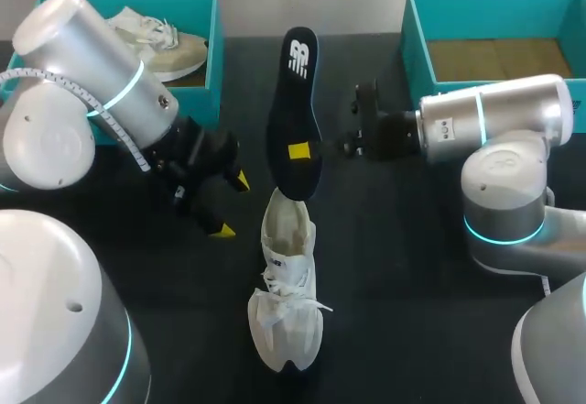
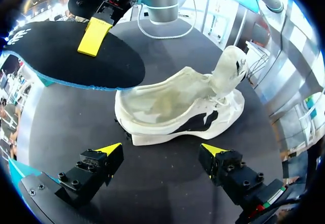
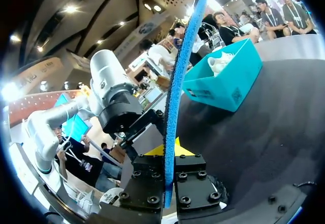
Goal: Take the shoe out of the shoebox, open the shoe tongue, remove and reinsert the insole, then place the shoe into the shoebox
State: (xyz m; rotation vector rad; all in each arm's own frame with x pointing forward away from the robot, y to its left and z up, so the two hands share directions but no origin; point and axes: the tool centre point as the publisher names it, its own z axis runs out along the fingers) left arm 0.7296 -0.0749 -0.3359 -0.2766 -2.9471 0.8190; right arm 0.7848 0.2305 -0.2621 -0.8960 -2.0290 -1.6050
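From above, the white shoe [image 1: 286, 289] lies on the dark worktop [image 1: 412, 331]; the right pincer [image 1: 303, 151] clamps the black insole [image 1: 295, 102], whose lower end meets the shoe's heel; the left pincer [image 1: 231, 205] hangs open beside them.

Left wrist: the left pincer [image 2: 161, 150] gapes, gripping nothing; the shoe [image 2: 177, 107] lies just ahead.

Right wrist: the right pincer [image 3: 170, 152] is closed on the insole [image 3: 179, 92], seen edge-on.

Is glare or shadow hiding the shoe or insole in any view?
Head view: white fabric sneaker bright on dark table, laces readable. Left wrist view: its opening evenly lit, no glare. Right wrist view: black blue-edged foam insole backlit, edge distinct.
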